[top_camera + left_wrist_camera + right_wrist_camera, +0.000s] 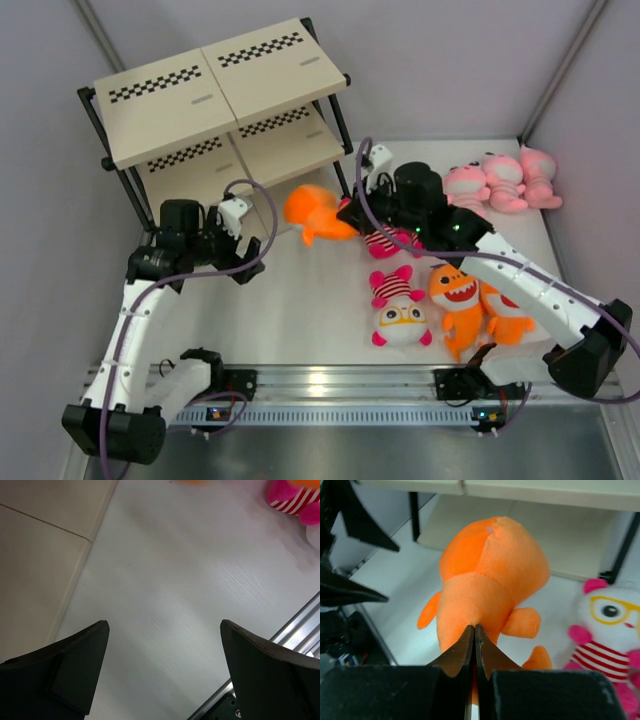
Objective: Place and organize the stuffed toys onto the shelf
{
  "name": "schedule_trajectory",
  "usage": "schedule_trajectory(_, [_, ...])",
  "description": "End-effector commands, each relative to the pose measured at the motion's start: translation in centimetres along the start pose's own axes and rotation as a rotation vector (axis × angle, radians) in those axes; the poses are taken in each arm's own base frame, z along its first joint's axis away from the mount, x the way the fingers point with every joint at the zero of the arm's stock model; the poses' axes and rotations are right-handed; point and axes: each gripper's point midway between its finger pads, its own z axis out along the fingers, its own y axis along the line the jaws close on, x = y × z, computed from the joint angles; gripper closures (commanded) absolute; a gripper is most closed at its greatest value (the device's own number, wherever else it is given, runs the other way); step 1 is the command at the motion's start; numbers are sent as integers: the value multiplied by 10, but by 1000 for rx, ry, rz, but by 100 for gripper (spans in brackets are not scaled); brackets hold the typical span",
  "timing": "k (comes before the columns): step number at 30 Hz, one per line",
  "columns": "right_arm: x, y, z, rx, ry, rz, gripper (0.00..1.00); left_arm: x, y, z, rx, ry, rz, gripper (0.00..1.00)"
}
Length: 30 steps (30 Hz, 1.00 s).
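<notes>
Right gripper [474, 628] pinches orange toy [492, 575] beside shelf [160, 118] edge | left gripper [165, 626] agape, empty

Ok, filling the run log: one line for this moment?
right end effector: shut on orange toy, in front of shelf | left end effector: open, empty | other toys: on table

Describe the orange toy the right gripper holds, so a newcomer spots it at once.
Start at the shelf at the far left. Just right of its bottom corner, an orange toy is pinched in the right gripper. The other two orange toys lie side by side at the near right; this one alone is by the shelf.
</notes>
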Motion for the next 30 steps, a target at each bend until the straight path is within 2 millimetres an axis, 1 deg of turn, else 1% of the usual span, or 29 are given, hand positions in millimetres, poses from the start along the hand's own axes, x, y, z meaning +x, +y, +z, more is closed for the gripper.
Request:
schedule_trajectory(1, [-14,57,8,-156,-33,47,100,-29,-4,-20,-16,-99,135,1])
schedule_trajectory(2, [-12,63,11,-168,-20,56,100,-30,-2,-25,-40,-109,171,1])
schedule_trajectory(3, [-8,67,19,-174,-1,65,100,-30,0,-28,-56,-113,205,1])
schedule_trajectory(4, [-8,79,21,-190,0,65,100,-28,4,-30,-74,-109,278,1])
schedule_trajectory(5, [-7,85,24,-203,7,65,100,-27,7,-35,-106,-115,329,1])
schedule_trajectory(6, [0,96,29,-225,27,70,100,-26,10,-37,-121,-109,412,1])
schedule_trajectory(7, [-3,104,31,-243,23,71,100,-22,14,-37,-138,-94,440,1])
schedule_trajectory(9, [1,115,37,-273,39,74,100,-20,23,-38,-176,-64,495,1])
schedule_trajectory(10, [-1,126,37,-298,32,70,100,-18,25,-38,-180,-57,520,1])
schedule_trajectory(11, [-1,130,38,-310,31,73,100,-18,24,-38,-171,-59,547,1])
schedule_trajectory(12, [0,134,40,-320,34,79,100,-19,24,-37,-165,-59,592,1])
schedule_trajectory(17, [-11,150,39,-391,2,114,100,-13,19,-27,-105,-55,646,1])
schedule_trajectory(21, [-16,155,38,-408,-3,120,100,-6,17,-19,-62,-45,681,1])
schedule_trajectory(25, [-18,161,37,-433,0,121,100,-12,2,-14,18,-97,687,1])
schedule_trajectory(27, [-17,164,38,-448,1,125,100,-18,0,-15,27,-113,688,1])
schedule_trajectory(28, [-18,167,37,-461,2,128,100,-21,0,-15,34,-120,686,7])
schedule_trajectory(29, [-18,168,36,-470,0,126,100,-23,-2,-14,45,-126,679,17])
schedule_trajectory(30, [-17,170,36,-480,1,126,100,-26,-2,-15,48,-131,667,47])
